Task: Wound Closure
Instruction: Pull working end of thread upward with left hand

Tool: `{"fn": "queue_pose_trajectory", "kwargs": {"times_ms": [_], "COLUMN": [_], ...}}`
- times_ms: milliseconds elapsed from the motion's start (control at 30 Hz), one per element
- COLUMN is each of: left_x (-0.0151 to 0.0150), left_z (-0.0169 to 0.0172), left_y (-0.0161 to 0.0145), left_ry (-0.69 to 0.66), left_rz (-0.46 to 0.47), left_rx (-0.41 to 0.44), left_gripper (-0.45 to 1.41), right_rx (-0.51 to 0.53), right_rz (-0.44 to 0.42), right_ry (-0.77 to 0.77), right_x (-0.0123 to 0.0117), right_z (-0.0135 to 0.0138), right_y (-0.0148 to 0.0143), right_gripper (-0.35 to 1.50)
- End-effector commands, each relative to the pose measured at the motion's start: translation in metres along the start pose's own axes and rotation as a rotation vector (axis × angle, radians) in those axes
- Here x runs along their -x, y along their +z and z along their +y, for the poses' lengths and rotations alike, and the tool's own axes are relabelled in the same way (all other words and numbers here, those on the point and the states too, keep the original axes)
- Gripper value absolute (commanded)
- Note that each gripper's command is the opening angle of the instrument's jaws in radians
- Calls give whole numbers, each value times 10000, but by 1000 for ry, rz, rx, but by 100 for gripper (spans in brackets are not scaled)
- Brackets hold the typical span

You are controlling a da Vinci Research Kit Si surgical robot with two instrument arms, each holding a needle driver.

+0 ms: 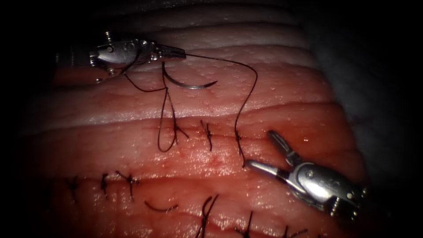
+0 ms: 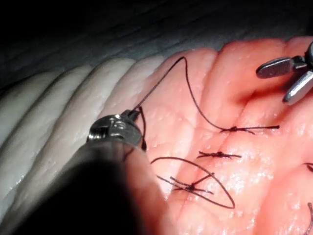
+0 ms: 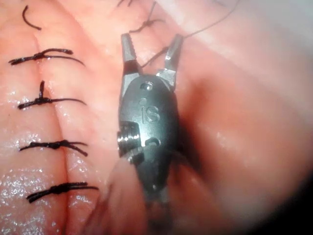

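Left tool's steel fingers (image 1: 178, 53) pinch the thin dark thread (image 1: 251, 83); the curved steel needle (image 1: 189, 84) dangles just below them. Right tool's ridged fingers (image 1: 263, 150) spread wide, empty, over glistening pink tissue (image 1: 308, 114).

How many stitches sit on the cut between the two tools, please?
3, side by side: left stitch, middle stitch, right stitch. The thread from it runs to the shut left tool; the needle hangs beneath, clear of tissue. Right tool open, empty.

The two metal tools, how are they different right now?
The left tool has its jaws shut on the thread, with the needle dangling below, out of the tissue. The right tool has its jaws wide open and holds nothing, beside the rightmost stitch. Both are shiny metal with two jaws.
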Motion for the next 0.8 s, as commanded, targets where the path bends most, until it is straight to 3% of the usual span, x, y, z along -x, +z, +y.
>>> {"fn": "queue_pose_trajectory", "kwargs": {"times_ms": [33,533,800], "left_x": [-12,-93,-114], "left_z": [9,70,82], "left_y": [-5,-52,-55], "left_ry": [20,107,124], "left_rz": [-6,-15,-21], "left_rx": [-5,-1,-9], "left_gripper": [-45,-45,-45], "right_rx": [1,49,55], "right_rz": [-24,-134,-143], "right_ry": [12,99,103], "right_x": [4,11,23], "right_z": [0,7,4], "right_y": [15,68,101], "right_gripper": [103,103,105]}}
